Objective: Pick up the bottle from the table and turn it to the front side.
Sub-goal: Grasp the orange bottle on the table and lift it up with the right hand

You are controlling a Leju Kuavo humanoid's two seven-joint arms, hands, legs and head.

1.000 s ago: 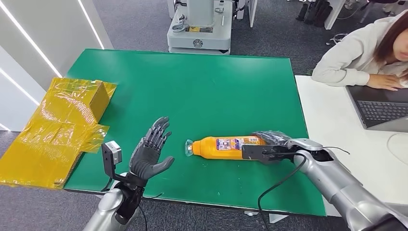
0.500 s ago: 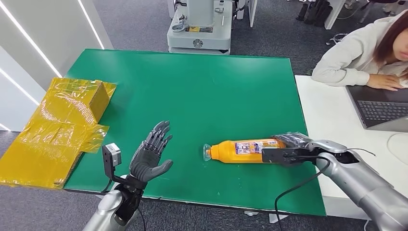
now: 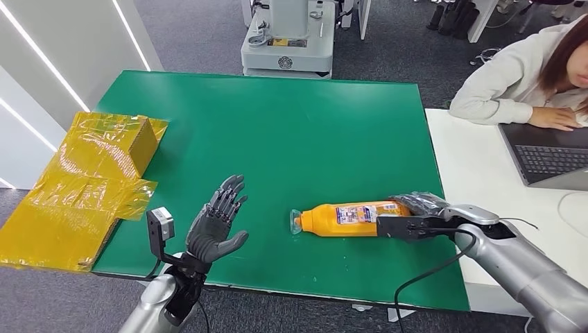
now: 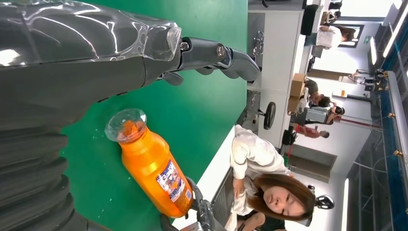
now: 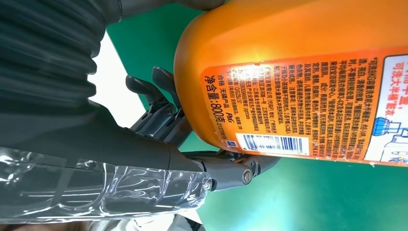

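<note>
An orange bottle with a clear cap lies on its side on the green table, cap pointing towards my left hand. My right hand grips its base end, near the table's front right edge. The right wrist view shows the bottle close up, its back label with small print and a barcode facing the camera, and dark fingers wrapped under its base. My left hand is held up with fingers spread and nothing in it, a short way from the cap. In the left wrist view the bottle lies beyond the left hand.
A cardboard box wrapped in yellow film lies at the table's left edge. To the right a white desk adjoins, where a person leans over a laptop. A grey machine base stands beyond the far edge.
My right hand has drawn the bottle to the right along the table's front. In the last half second it hardly moved. The left hand has stayed nearly where it was.
</note>
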